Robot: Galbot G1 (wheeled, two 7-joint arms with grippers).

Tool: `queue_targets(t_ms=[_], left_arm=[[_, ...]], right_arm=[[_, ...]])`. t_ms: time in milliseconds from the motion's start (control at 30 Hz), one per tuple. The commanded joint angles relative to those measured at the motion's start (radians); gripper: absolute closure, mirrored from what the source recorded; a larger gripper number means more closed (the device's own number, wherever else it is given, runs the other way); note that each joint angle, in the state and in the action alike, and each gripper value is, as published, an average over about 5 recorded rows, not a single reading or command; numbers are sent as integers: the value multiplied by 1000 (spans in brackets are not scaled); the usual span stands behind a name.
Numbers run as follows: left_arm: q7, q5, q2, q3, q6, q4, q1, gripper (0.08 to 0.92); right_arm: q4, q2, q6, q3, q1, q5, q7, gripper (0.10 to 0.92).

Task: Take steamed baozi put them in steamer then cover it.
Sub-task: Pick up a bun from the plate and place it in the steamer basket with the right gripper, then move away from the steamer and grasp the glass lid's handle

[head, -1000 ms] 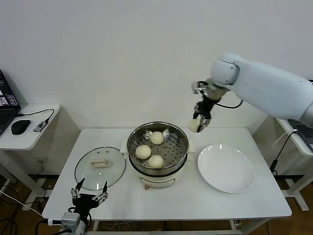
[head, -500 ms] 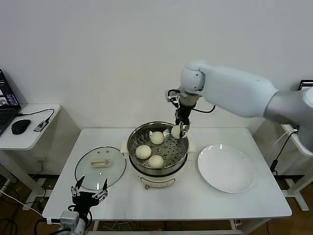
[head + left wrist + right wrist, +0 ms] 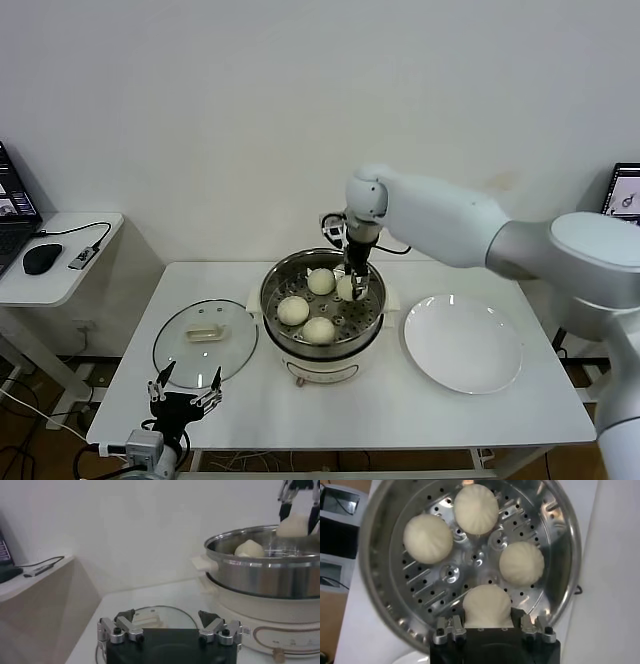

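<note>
The steamer (image 3: 267, 300) stands mid-table with three baozi (image 3: 293, 310) on its perforated tray. My right gripper (image 3: 352, 287) reaches down inside the pot, shut on a fourth baozi (image 3: 345, 289) held low over the tray's back right. In the right wrist view that held baozi (image 3: 487, 605) sits between the fingers of the right gripper (image 3: 487, 619), above the steamer's tray. The glass cover (image 3: 205, 340) lies flat on the table left of the steamer. My left gripper (image 3: 185, 392) hangs open at the table's front left edge, in front of the cover (image 3: 150, 616).
An empty white plate (image 3: 463, 343) lies right of the steamer. A side desk (image 3: 60, 265) with a mouse and cable stands beyond the table's left edge. My right arm arches over the table's back right.
My right gripper has carried the baozi left and down, from above the table's back right into the steamer. The left gripper has stayed put.
</note>
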Motion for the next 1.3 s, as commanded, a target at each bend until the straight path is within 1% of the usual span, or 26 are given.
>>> queue_targets(t_ms=[33, 233, 300, 467, 567, 667, 733, 767, 867, 933, 1000, 1067, 1167, 1300], left_arm=[[1, -1, -2, 3, 1, 8, -4, 177], [2, -1, -1, 4, 1, 7, -3, 177], [2, 0, -1, 4, 2, 5, -1, 177], [5, 2, -5, 4, 4, -7, 1, 177], [6, 5, -7, 4, 5, -12, 6, 177], [-1, 6, -8, 3, 1, -9, 10, 177], [-12, -1, -8, 3, -3, -5, 11, 177], [-19, -4, -7, 3, -7, -1, 11, 177], [-38, -10, 0, 4, -21, 18, 7, 177], [-51, -15, 6, 7, -30, 33, 3, 177], [-64, -27, 7, 9, -34, 42, -2, 177], [-74, -46, 5, 13, -35, 42, -9, 177], [-85, -72, 1, 20, -33, 32, -17, 177], [-95, -72, 2, 25, -30, 34, -19, 177]], right_arm=[[-44, 24, 0, 33, -70, -53, -2, 457], [-25, 8, -9, 36, -69, -50, -3, 454], [-10, -4, -18, 40, -63, -42, -1, 432], [49, -51, -35, 46, -11, -11, -10, 299], [107, -107, -45, 53, 55, 26, -22, 231], [179, -186, -50, 74, 117, 60, -26, 207], [226, -245, -51, 110, 135, 79, -10, 204], [246, -276, -49, 137, 136, 97, 14, 203], [309, -370, -39, 229, 116, 222, 165, 203], [352, -424, -35, 300, 75, 318, 304, 202], [402, -470, -41, 400, 3, 368, 417, 203], [460, -522, -47, 527, -85, 384, 505, 203], [563, -622, -45, 733, -250, 380, 585, 203], [699, -745, -4, 995, -545, 378, 713, 203]])
